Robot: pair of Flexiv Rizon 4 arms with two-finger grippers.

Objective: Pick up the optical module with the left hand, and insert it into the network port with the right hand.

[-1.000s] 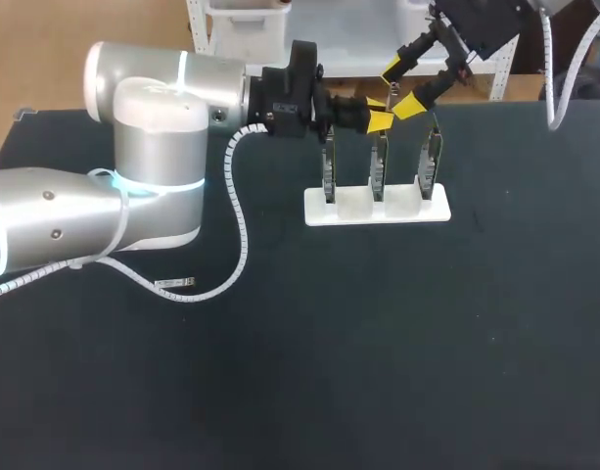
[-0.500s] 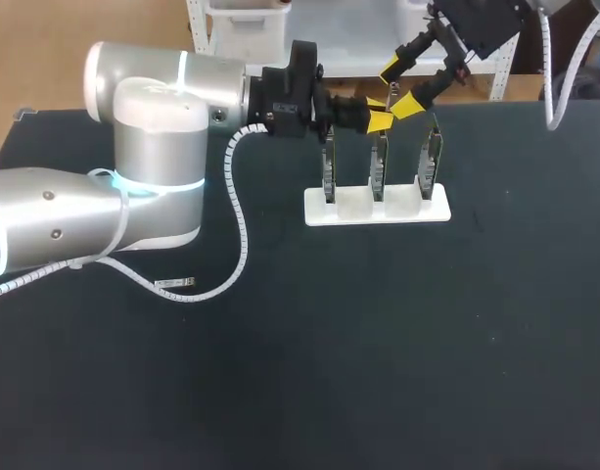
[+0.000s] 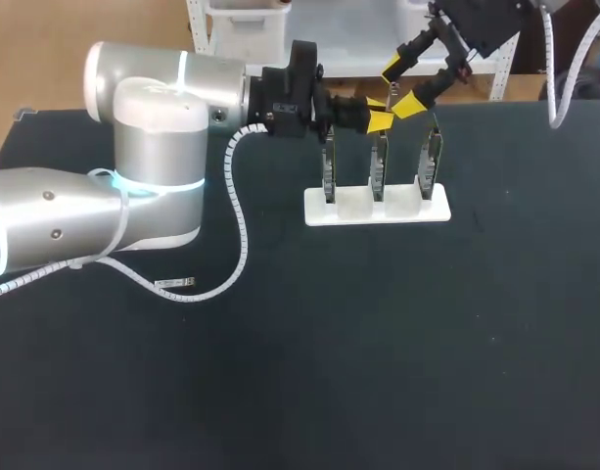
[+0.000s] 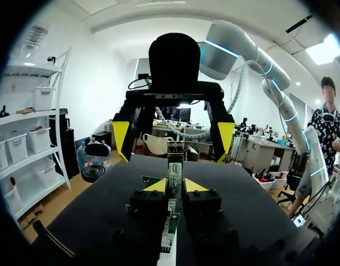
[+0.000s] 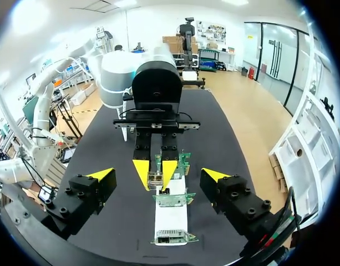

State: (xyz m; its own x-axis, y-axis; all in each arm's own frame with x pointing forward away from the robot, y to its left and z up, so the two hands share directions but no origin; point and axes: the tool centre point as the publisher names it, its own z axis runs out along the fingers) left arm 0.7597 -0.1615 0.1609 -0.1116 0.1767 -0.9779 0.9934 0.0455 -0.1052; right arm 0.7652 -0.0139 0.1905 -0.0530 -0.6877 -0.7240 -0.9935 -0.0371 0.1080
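Note:
In the left wrist view my left gripper (image 4: 174, 186) is shut on the optical module (image 4: 174, 173), a slim metal piece standing up between its yellow tips. In the head view the left gripper (image 3: 381, 119) hovers just above the middle of three upright port boards (image 3: 379, 168) on a white stand (image 3: 378, 210). My right gripper (image 3: 401, 86) hangs open right behind and above it, its fingers (image 4: 121, 138) spread wide on either side of the module. From the right wrist view the module (image 5: 155, 178) sits ahead of the right gripper (image 5: 157, 176), in line with the gap between its fingers.
A small silvery part (image 3: 172, 286) lies on the black table near the left arm's cable. The white stand (image 5: 171, 219) sits under both grippers. The table's back edge runs just behind the stand.

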